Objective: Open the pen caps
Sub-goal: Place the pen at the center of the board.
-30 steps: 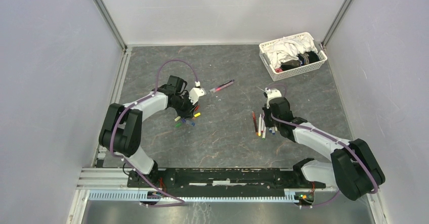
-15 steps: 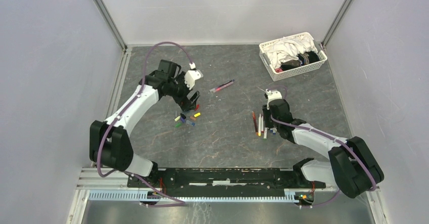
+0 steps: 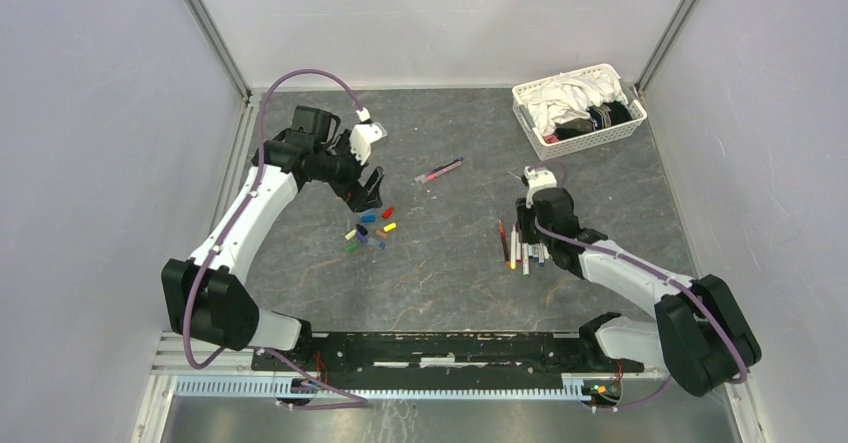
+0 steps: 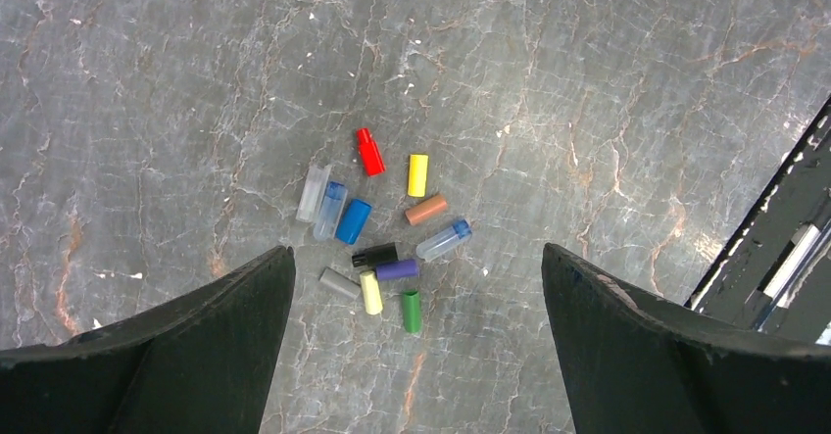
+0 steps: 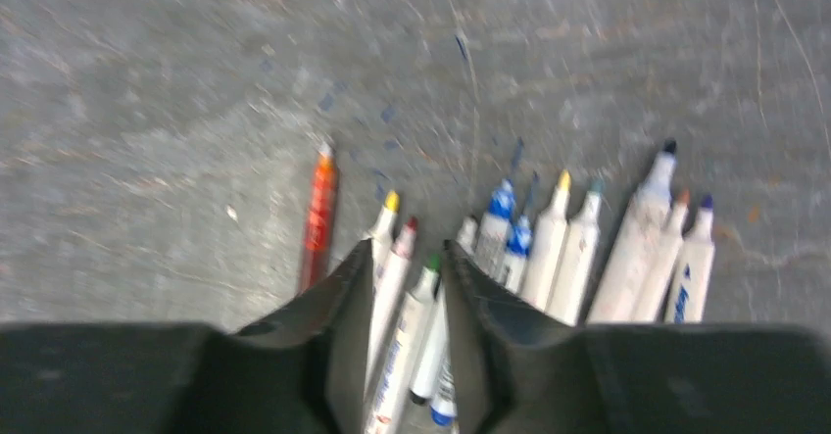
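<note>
The loose pen caps (image 4: 387, 233) lie in a small heap of mixed colours, red, yellow, blue, green, black, clear; the same heap of pen caps (image 3: 370, 227) shows left of centre from above. My left gripper (image 4: 416, 250) hangs above them, open wide and empty; from above the left gripper (image 3: 365, 189) sits just behind the heap. Several uncapped pens (image 5: 549, 248) lie side by side with a red pen (image 5: 318, 218) at their left. My right gripper (image 5: 407, 248) hovers low over them, narrowly open, gripping none. Two pens lie side by side at mid-table.
A white lattice basket (image 3: 625, 126) with cloths stands at the back right corner. Grey walls and metal rails enclose the table on three sides. The arm bases and a black rail (image 3: 440, 348) run along the near edge.
My left gripper opened wide, then rose from the cap heap. My right gripper opened a little over the row of pens.
</note>
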You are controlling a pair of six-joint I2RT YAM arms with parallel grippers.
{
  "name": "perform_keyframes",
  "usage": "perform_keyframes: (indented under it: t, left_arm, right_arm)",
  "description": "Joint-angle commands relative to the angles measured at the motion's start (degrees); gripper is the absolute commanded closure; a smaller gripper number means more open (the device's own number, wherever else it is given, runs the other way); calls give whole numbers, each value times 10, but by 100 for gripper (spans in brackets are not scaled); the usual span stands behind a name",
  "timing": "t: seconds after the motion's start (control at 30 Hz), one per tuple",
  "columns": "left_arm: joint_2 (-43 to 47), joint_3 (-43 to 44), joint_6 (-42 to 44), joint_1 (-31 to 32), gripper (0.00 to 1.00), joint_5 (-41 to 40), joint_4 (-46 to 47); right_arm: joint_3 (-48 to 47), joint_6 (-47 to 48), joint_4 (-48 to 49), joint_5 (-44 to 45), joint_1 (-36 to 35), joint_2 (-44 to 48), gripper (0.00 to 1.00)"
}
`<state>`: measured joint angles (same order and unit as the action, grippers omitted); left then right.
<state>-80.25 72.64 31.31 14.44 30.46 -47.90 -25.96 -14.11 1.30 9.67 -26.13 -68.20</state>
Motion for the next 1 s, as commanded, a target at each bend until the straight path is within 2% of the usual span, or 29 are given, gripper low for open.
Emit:
perform_keyframes:
  t: [0.0, 0.1, 0.17, 0.3, 0.53, 0.7, 0.97]
  left_arm:
    - [14, 15, -28, -13, 0, 22, -4]
    - [19, 17, -27, -26, 0, 29, -5]
    - [26, 16, -22, -35, 0, 35, -11]
    - [34, 3, -17, -43, 0, 39, -14]
    - [38, -20, -11, -46, 0, 47, -16]
    - [35, -16, -14, -46, 0, 68, -18]
    - [35, -26, -12, -47, 0, 75, -11]
  right_arm:
    - [-107, 42, 51, -73, 1, -46, 60]
    - [-219, 111, 66, -184, 0, -132, 49]
    - [-299, 156, 51, -227, 0, -204, 43]
    - [-437, 199, 36, -237, 1, -333, 39]
    - [-644, 184, 15, -246, 0, -524, 40]
    - [-721, 161, 5, -253, 0, -615, 40]
    - [-764, 153, -30, -260, -6, -671, 40]
